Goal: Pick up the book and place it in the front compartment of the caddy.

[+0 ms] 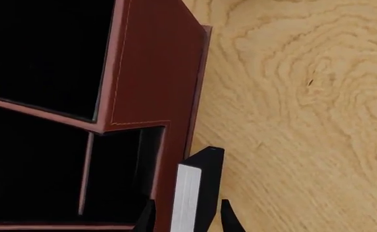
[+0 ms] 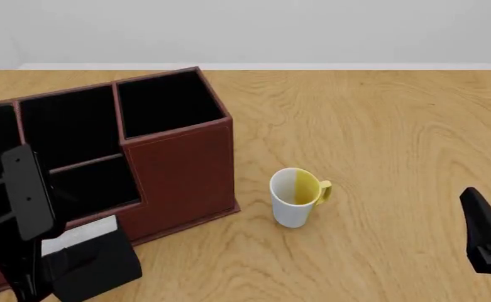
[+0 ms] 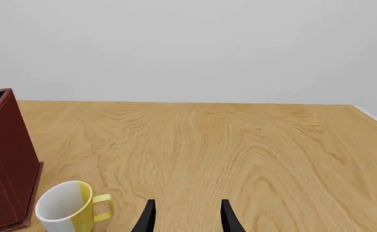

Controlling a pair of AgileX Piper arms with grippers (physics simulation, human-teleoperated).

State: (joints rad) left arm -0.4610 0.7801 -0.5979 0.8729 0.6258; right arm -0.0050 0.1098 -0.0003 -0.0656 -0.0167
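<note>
I have the left pincer [image 1: 187,216] open around the book [image 1: 198,188], just outside the caddy [image 1: 153,72] wall, front compartment [image 1: 114,174] right beside the pincer. Right pincer [image 3: 187,217] released, empty, mug [image 3: 69,207] near its left side on the desk [image 3: 240,145]

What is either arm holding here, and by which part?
The left gripper is open and holds nothing yet, its fingers on either side of the book. The right gripper is open and holds nothing.
</note>
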